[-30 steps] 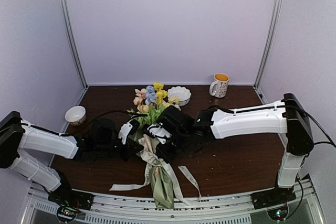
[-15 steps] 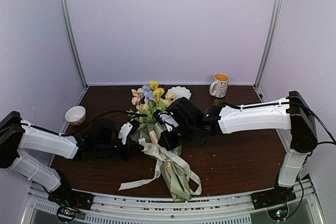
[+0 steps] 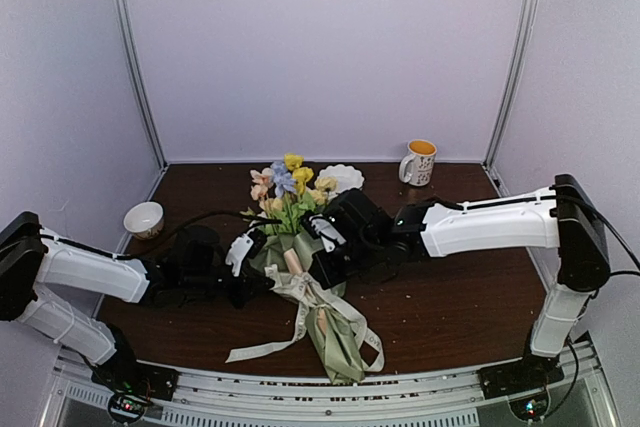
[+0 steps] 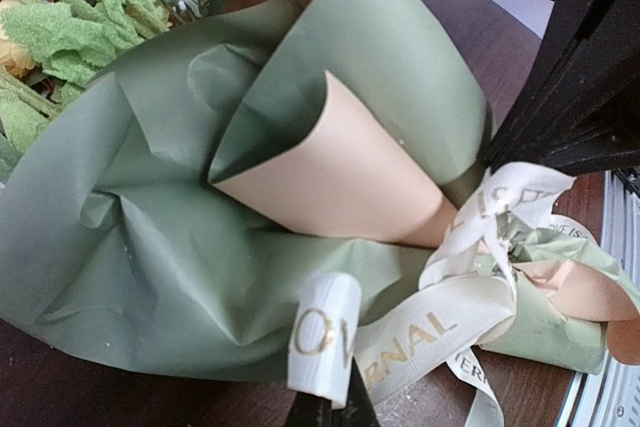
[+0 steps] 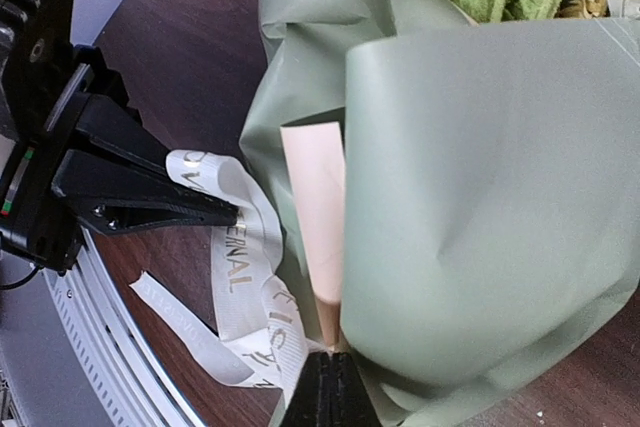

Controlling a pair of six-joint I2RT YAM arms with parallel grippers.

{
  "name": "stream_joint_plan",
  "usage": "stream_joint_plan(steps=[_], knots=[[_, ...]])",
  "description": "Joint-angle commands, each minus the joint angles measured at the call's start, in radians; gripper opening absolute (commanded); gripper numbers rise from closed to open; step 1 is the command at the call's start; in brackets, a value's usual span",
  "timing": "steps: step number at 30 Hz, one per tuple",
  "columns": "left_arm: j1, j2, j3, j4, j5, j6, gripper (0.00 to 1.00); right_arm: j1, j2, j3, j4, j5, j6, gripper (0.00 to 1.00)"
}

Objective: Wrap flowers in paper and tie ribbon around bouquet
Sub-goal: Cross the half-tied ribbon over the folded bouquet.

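— On the tabletop (image 3: 450, 297) between the two arms, what lies there?

— The bouquet (image 3: 318, 312), flat on its side. Sage paper (image 4: 150, 247) is rolled round the stems, with a peach inner face showing at one fold. The flowers (image 3: 285, 182) point toward the far wall and the narrow end points toward the near edge.

— And the ribbon (image 4: 420, 332)?

— Cream, with gold lettering, wound round the cone's waist. Loose tails trail over the wood toward the near edge.

— How does the left claw (image 4: 325, 409) stand?

— Pressed together on a loop of ribbon, at the left side of the cone. The right wrist view shows it too: black tips nipping the band just beside the paper.

— The right claw (image 5: 325, 392)?

— Also pressed together, with its tips at the waist where the ribbon meets the peach fold. In the left wrist view the band runs up tight into those tips, so it pinches the ribbon from the other side.

— Anything else about?

— A small white bowl (image 3: 143, 218) at far left and a mug (image 3: 418, 162) at far right, both well apart from the bouquet. A scalloped white dish (image 3: 343, 178) sits just behind the blossoms.
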Motion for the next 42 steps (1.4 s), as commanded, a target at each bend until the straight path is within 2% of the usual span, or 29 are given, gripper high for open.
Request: stream_joint_plan(steps=[1,8,11,29,36,42], knots=[[0.004,0.004,0.019,0.015,0.025,0.023,0.00,-0.008,-0.074,-0.041,0.011,0.053,0.051,0.00],[0.005,0.002,0.018,0.015,0.034,0.028,0.00,-0.008,-0.079,-0.094,0.058,0.021,0.108,0.03],[0.005,0.009,0.020,0.019,0.046,0.027,0.00,-0.011,-0.083,-0.107,0.072,0.020,0.119,0.00],[0.004,-0.014,-0.014,0.007,0.007,0.029,0.00,-0.058,-0.197,-0.263,0.198,0.115,0.240,0.00],[0.005,-0.044,-0.030,-0.006,-0.028,0.035,0.00,-0.091,-0.216,-0.297,0.219,0.084,0.248,0.00],[0.005,-0.018,-0.016,0.001,0.018,0.041,0.00,-0.078,-0.156,-0.293,0.279,-0.065,0.241,0.02]])
